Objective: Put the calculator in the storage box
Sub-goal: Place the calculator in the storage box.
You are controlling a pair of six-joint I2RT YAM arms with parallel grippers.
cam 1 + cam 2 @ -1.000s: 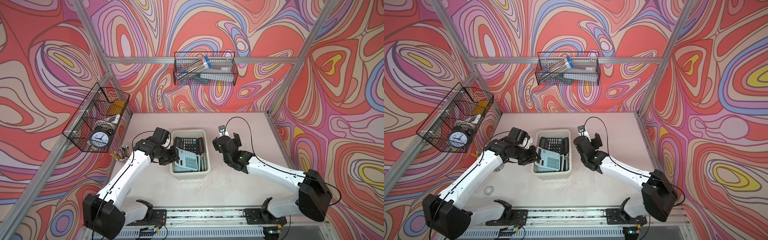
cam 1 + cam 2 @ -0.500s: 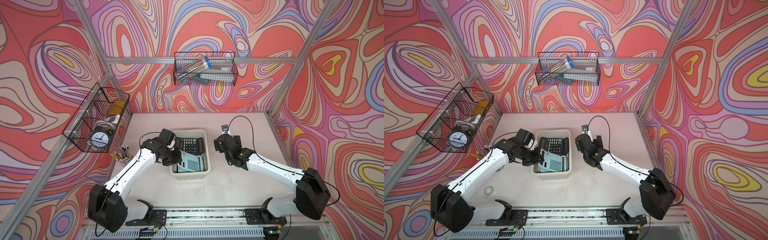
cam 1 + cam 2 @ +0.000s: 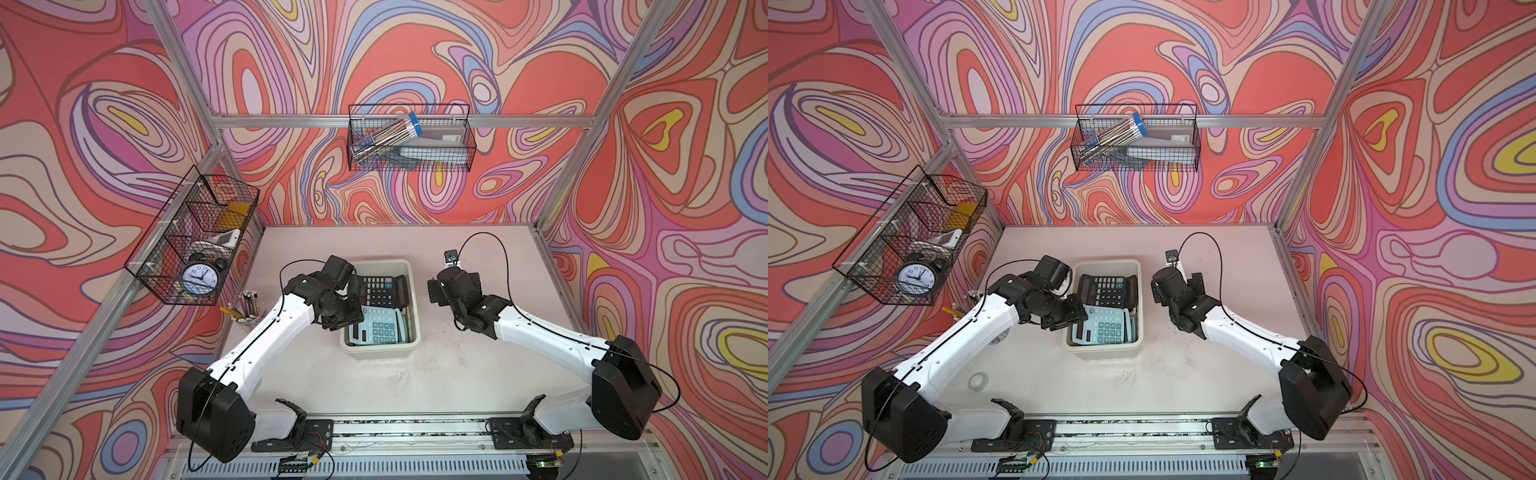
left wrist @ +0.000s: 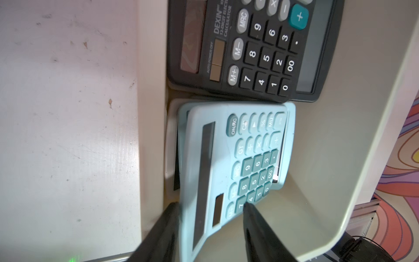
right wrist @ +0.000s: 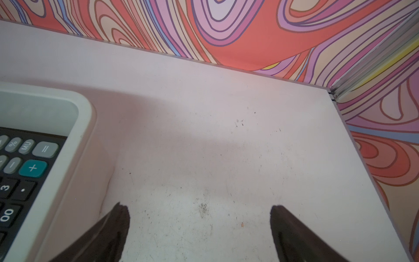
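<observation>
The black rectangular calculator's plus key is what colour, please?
Plus key: teal, clearest in the left wrist view.

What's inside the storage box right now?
A black calculator lies at the far end of the storage box; a light blue calculator sits tilted at the near end. Beneath the blue one something dark shows, mostly covered, so I cannot tell what it is.

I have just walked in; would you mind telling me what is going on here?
The left pincer is at the cream-white rectangular plastic storage box, its jaws apart around one edge of the light-blue plastic calculator. That calculator lies inside the box beside a black calculator. The right pincer stands open and empty over the pale table next to the box.
</observation>
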